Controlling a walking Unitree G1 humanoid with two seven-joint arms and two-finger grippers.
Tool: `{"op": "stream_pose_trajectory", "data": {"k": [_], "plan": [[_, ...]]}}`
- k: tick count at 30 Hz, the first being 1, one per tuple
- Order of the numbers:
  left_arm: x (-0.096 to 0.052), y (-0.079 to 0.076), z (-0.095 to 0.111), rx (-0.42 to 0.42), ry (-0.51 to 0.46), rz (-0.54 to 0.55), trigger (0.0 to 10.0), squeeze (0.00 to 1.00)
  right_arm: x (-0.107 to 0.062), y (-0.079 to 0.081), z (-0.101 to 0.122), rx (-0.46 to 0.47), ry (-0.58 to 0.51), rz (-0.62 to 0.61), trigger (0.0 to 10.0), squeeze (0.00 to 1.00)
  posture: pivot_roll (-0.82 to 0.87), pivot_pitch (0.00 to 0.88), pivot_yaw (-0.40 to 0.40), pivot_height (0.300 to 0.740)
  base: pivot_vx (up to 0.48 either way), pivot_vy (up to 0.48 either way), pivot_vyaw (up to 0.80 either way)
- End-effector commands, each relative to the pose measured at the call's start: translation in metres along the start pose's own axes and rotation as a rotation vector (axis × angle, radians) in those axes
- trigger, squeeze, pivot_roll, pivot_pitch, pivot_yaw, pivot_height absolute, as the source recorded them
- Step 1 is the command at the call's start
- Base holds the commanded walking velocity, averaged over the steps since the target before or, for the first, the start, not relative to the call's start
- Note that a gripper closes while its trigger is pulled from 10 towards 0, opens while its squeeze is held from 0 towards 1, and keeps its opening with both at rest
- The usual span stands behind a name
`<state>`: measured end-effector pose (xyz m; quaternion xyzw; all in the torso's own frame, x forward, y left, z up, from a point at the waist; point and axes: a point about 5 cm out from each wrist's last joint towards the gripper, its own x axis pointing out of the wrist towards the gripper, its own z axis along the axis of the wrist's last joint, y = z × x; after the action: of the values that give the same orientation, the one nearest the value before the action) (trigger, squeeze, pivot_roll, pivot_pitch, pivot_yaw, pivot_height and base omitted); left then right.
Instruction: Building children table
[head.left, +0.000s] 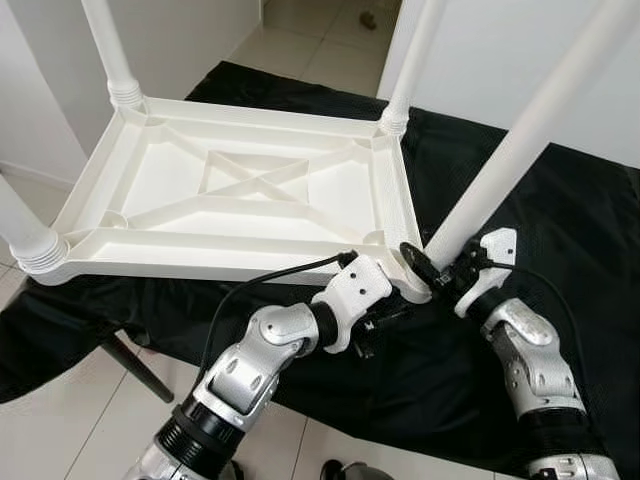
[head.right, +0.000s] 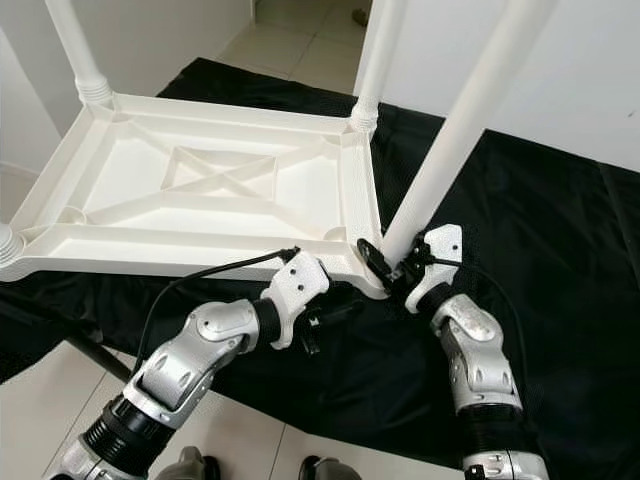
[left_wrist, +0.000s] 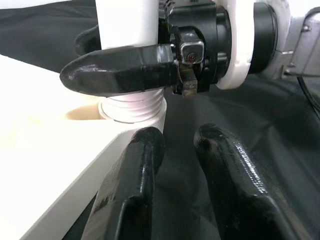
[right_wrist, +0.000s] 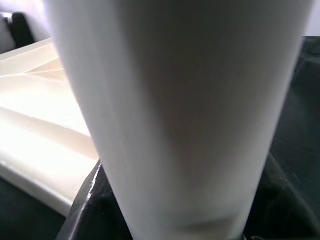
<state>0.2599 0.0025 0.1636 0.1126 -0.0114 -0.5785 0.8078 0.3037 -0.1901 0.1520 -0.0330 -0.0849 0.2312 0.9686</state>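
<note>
Lower centre of the frame: the left claw (head.left: 385, 318) sits low under the near right corner of the tabletop (head.left: 240, 190), its two black fingers (left_wrist: 135, 190) set narrowly apart with nothing between them. Just right of it, the right claw (head.left: 432, 272) is clamped around the base of the near right leg (head.left: 520, 140), directly above its ribbed collar (left_wrist: 134, 107).

Centre: the white plastic tabletop lies upside down on a worktop draped in black cloth (head.left: 560, 240). Its underside shows raised ribs forming a central X. Four white round legs rise from the corners, the near right one leaning right.

Top: pale floor tiles (head.left: 320, 40).
</note>
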Motion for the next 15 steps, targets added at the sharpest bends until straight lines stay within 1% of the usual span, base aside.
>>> {"op": "stream_pose_trajectory", "data": {"k": [1,6,9,11,15], "plan": [[0.002,-0.006,0.003,0.009,-0.003,-0.069,10.0,0.0,-0.006,-0.002,-0.009,0.002,0.057,-0.039,10.0,0.0,0.03,0.138,-0.071,0.74,0.0,0.0,0.0],[0.002,-0.007,0.002,0.009,-0.002,-0.074,10.0,0.0,-0.008,0.006,-0.01,0.018,0.06,-0.196,10.0,0.0,0.02,0.135,-0.072,0.74,0.0,0.0,0.0],[0.003,-0.008,0.002,0.008,-0.002,-0.076,10.0,0.0,-0.007,0.009,-0.01,0.016,0.061,-0.228,10.0,0.0,0.02,0.134,-0.073,0.74,0.0,0.0,0.0],[0.004,-0.009,0.002,0.007,-0.004,-0.08,10.0,0.0,-0.008,0.021,-0.013,0.054,0.052,-0.334,10.0,0.0,0.02,0.126,-0.07,0.74,0.0,0.0,0.0],[0.004,-0.009,0.002,0.005,-0.005,-0.082,10.0,0.0,-0.009,0.027,-0.015,0.05,0.062,-0.381,10.0,0.0,0.02,0.125,-0.07,0.74,0.0,0.0,0.0]]}}
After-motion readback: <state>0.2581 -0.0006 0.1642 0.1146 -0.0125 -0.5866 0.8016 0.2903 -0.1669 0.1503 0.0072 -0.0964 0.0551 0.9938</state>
